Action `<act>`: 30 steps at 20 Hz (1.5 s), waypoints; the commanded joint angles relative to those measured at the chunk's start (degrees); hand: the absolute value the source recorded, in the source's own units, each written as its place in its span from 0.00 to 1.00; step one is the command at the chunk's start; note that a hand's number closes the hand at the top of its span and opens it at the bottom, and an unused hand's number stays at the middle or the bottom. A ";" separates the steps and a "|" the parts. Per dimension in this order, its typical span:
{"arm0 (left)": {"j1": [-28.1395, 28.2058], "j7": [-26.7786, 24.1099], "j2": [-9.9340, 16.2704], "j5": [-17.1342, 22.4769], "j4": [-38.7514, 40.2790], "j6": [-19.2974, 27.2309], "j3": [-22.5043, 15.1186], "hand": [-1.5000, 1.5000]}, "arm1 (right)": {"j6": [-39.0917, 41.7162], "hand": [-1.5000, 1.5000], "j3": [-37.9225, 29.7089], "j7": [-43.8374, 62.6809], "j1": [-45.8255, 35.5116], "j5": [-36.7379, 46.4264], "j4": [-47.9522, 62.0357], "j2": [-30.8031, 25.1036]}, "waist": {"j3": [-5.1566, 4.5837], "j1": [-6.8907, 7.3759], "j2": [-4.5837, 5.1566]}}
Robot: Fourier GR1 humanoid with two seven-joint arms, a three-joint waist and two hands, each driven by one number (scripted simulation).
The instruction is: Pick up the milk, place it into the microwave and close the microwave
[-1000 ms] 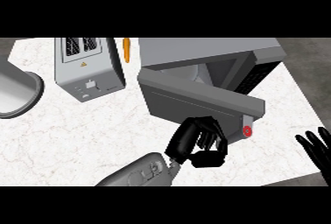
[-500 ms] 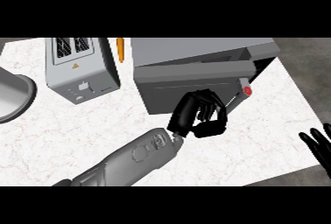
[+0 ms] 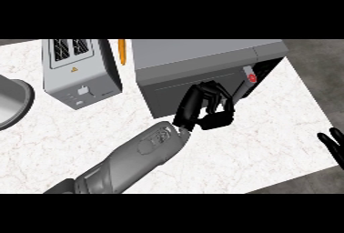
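Now left robot hand (image 3: 209,109) curled against microwave door (image 3: 191,88); milk hidden; right robot hand (image 3: 334,144) cropped, open.

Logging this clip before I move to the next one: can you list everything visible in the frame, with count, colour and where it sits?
Microwave: one, grey, top centre of the counter, its door nearly shut, red button at the door's right end.
Toaster: one, grey with two slots, top left, left of the microwave.
Orange stick-like item: one, between toaster and microwave; cannot tell what it is.
Grey round vessel: one, cut off at the left edge.
Counter: one, white marbled.
Milk: not visible.
Left hand: black, on a grey forearm, fingers against the microwave door.
Right hand: black, resting at the right edge, fingers up.
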 commanded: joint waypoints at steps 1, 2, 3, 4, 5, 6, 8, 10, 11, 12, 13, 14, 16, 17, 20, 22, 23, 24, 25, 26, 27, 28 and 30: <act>-3.12 -3.30 0.04 2.72 4.76 -0.34 3.48 1.00 | -0.78 0.00 0.20 1.34 -0.38 -1.21 -1.14 -0.45 | -0.04 -0.57 0.72; -4.12 -2.77 0.04 3.44 5.59 -0.68 3.88 1.00 | -1.57 0.00 -0.77 1.80 -0.55 -1.37 -1.53 -0.98 | -0.02 -0.14 0.39; -3.39 -4.17 0.04 4.05 5.60 -1.07 4.10 1.00 | -1.21 0.00 -1.02 1.32 -0.39 -1.42 -0.51 -0.76 | 0.03 -0.45 0.79; -3.27 -4.33 0.04 4.69 5.27 -1.16 3.36 1.00 | -1.71 0.00 -1.08 1.79 -1.09 -2.43 -1.24 -0.96 | -0.01 -0.77 0.83; -4.06 -4.49 0.04 5.41 5.80 -1.35 4.70 1.00 | -1.45 0.00 -1.34 1.79 -1.40 -2.62 -1.04 -1.28 | 0.02 -0.33 0.91; -3.77 -4.39 0.04 6.57 5.60 -1.69 4.57 1.00 | -1.65 0.00 -1.27 2.10 -0.74 -2.93 -1.69 -1.24 | 0.00 -1.04 0.75; -3.27 -4.66 0.04 7.84 5.83 -1.97 4.29 1.00 | -1.04 0.00 -1.12 2.14 -1.22 -3.59 -1.82 -1.55 | 0.06 -1.42 1.02; -3.31 -4.82 0.04 9.59 5.91 -1.57 5.85 1.00 | -0.90 0.00 -1.35 2.15 -1.49 -4.25 -2.04 -1.75 | 0.05 -1.43 1.17; -2.64 -5.36 0.04 10.00 6.17 -1.63 5.34 1.00 | -1.07 0.00 -1.86 2.23 -1.66 -4.86 -1.31 -1.90 | 0.11 -1.15 1.23; -2.95 -5.23 0.04 10.15 7.31 -1.40 6.00 1.00 | -1.51 0.00 -1.60 2.27 -1.30 -4.82 -2.58 -1.53 | 0.07 -1.08 1.02; -2.44 -5.86 0.04 11.22 6.16 -0.52 5.96 1.00 | -1.05 0.00 -1.65 2.25 -1.71 -4.77 -1.69 -1.82 | 0.12 -1.37 1.36; -3.36 -5.86 0.04 11.23 6.57 -0.17 6.27 1.00 | -1.13 0.00 -2.12 2.39 -2.24 -5.37 -1.64 -2.23 | 0.14 -0.99 1.32; -2.97 -6.90 0.04 10.68 7.54 0.79 5.02 1.00 | 0.07 0.00 -1.55 2.68 -2.02 -5.64 -1.82 -2.80 | 0.24 -1.25 1.51; -3.00 -8.57 0.04 10.73 7.30 1.22 5.55 1.00 | 0.50 0.00 -1.43 2.67 -1.64 -5.81 -2.33 -2.89 | 0.18 -1.24 1.24; -2.98 -10.02 0.04 11.64 7.13 1.74 5.02 1.00 | 0.76 0.00 -1.57 2.85 -2.61 -6.93 -2.81 -3.42 | 0.14 -1.10 1.35; -2.99 -10.53 0.04 12.85 6.86 2.37 5.51 1.00 | 1.57 0.00 -1.25 2.97 -2.11 -8.02 -3.15 -3.63 | 0.16 -1.73 1.34; -3.04 -11.18 0.04 12.57 7.39 2.34 5.10 1.00 | 1.23 0.00 -0.94 2.98 -2.23 -8.12 -3.28 -3.28 | 0.16 -1.46 1.49; -2.92 -12.04 0.04 12.79 7.36 2.53 5.27 1.00 | 1.44 0.00 -1.38 3.33 -1.87 -8.29 -3.75 -3.96 | 0.08 -1.84 1.36; -3.33 -11.36 0.04 13.30 7.64 2.36 5.06 1.00 | 1.93 0.00 -1.26 3.62 -2.18 -8.42 -3.78 -4.52 | 0.13 -1.68 1.49; -2.81 -12.23 0.04 13.48 7.27 2.16 4.54 1.00 | 1.76 0.00 -1.02 3.54 -2.67 -8.84 -3.78 -4.29 | 0.10 -1.69 1.90; -3.62 -12.04 0.04 14.03 7.18 2.55 5.00 1.00 | 1.82 0.00 -0.85 3.55 -2.83 -8.95 -3.79 -4.25 | 0.14 -1.56 1.77; -3.22 -12.87 0.04 14.18 7.41 2.99 5.17 1.00 | 1.75 0.00 -1.26 3.70 -2.68 -9.65 -4.20 -4.60 | 0.08 -1.67 1.65; -3.00 -13.89 0.04 14.07 7.89 2.53 4.56 1.00 | 2.58 0.00 -1.33 3.87 -2.74 -9.57 -4.51 -5.29 | 0.11 -1.92 2.00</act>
